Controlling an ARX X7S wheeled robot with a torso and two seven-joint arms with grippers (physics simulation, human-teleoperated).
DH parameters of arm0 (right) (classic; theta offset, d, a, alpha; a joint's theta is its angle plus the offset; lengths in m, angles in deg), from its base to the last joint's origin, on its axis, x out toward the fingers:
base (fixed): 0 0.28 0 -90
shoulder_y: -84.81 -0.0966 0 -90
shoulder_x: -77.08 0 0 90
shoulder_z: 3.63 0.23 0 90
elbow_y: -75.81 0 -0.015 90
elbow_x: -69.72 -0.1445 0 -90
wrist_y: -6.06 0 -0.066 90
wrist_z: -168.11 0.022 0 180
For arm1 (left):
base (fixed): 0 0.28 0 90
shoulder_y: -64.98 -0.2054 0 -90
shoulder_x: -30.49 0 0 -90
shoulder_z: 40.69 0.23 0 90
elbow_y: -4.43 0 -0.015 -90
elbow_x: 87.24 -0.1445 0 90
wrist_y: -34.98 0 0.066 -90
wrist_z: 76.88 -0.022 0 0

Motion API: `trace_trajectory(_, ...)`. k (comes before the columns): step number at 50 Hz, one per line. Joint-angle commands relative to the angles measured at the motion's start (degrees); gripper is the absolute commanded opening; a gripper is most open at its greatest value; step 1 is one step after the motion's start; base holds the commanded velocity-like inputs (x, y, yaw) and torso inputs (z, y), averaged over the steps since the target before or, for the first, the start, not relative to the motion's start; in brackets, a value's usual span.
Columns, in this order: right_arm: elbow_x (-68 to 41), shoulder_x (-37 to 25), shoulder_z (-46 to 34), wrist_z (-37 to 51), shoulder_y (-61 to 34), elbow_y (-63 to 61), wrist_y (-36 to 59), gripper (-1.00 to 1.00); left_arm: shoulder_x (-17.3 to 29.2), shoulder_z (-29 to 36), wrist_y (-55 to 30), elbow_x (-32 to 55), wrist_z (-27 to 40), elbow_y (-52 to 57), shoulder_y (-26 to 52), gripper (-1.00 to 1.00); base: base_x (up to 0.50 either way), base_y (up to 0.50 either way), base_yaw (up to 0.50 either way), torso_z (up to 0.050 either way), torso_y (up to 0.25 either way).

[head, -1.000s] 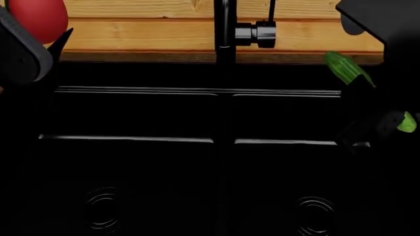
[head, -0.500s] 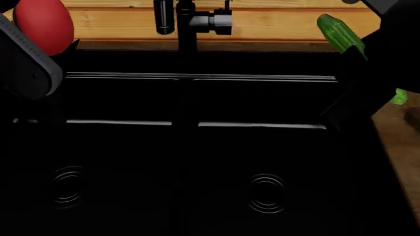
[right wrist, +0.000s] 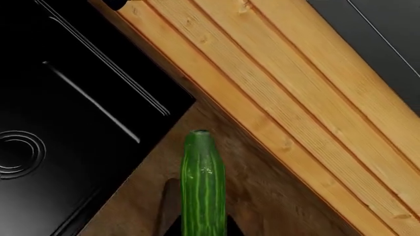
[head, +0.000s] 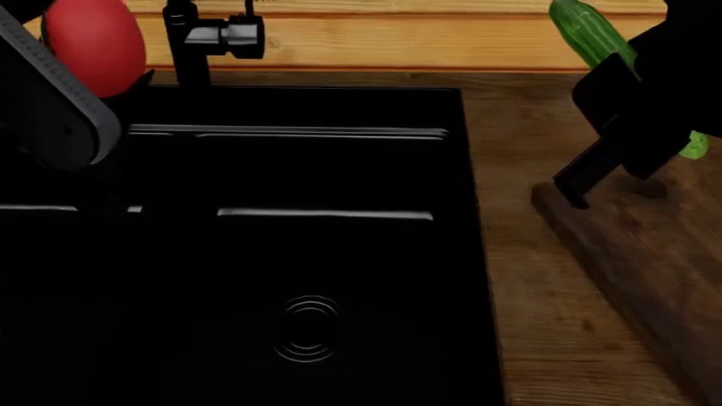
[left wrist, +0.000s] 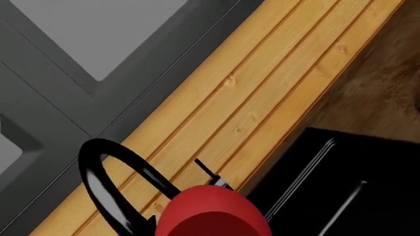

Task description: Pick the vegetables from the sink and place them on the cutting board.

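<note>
Smooth round tomato (head: pixel 96 42) and bumpy slender cucumber (head: pixel 591 32) held aloft.

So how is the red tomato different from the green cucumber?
The tomato is round, smooth and red; the cucumber is long, thin and green with pale streaks. The tomato sits in the left pincer above the sink; the cucumber is in the right pincer near the cutting board. Both are held up in the air.
</note>
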Motion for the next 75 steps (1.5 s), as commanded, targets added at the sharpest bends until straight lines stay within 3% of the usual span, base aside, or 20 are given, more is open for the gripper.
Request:
trace_trajectory(1,0.55,-0.24,0.71,0.11,-0.68,-0.38,0.25,-1.0,-0.59,-0.11,0.94,-0.06,0.92,-0.15,-0.1,-1.0,0.0,-0.5,0.0,0.0,0.0)
trace_trajectory(34,-0.75,-0.84,2.08,1.02,-0.82,-1.04,1.2,-1.0,-3.84,-0.83,-1.16,1.52,-1.26,-2.49,4.44,-1.0,0.0,-0.5,0.0,0.0,0.0)
trace_trajectory(42,-1.57,-1.17,2.85,1.6,-0.62,-1.46,1.03,-1.0,-5.79,-4.62,-1.57,7.33,-1.04,-4.47,5.23,-1.0,0.0,-0.5,0.0,0.0,0.001)
trace_trajectory(48,-6.94,-1.47,7.43,5.61,0.41,0.26,-0.97,-1.0,-9.44,-11.8,-0.06,17.93,0.73,-12.36,4.14,-1.0,0.02,-0.49,0.0,0.0,0.0)
trace_trajectory(57,-19.42,0.77,12.87,20.21,1.95,-0.07,-1.53,-1.0,-15.98,-11.29,-1.38,19.46,-2.71,-24.77,7.54,-1.0,0.0,0.0,0.0,0.0,0.001)
trace_trajectory(66,-18.88,1.91,12.84,19.4,-0.67,1.15,0.08,-1.0,-18.72,-11.35,-3.02,23.05,-5.11,-31.05,6.91,-1.0,0.0,0.0,0.0,0.0,0.0)
trace_trajectory(75,-18.55,1.85,13.28,20.22,-1.03,2.04,-0.27,-1.0,-18.69,-10.84,-4.55,26.82,-4.77,-29.92,2.45,-1.0,0.0,0.0,0.0,0.0,0.0)
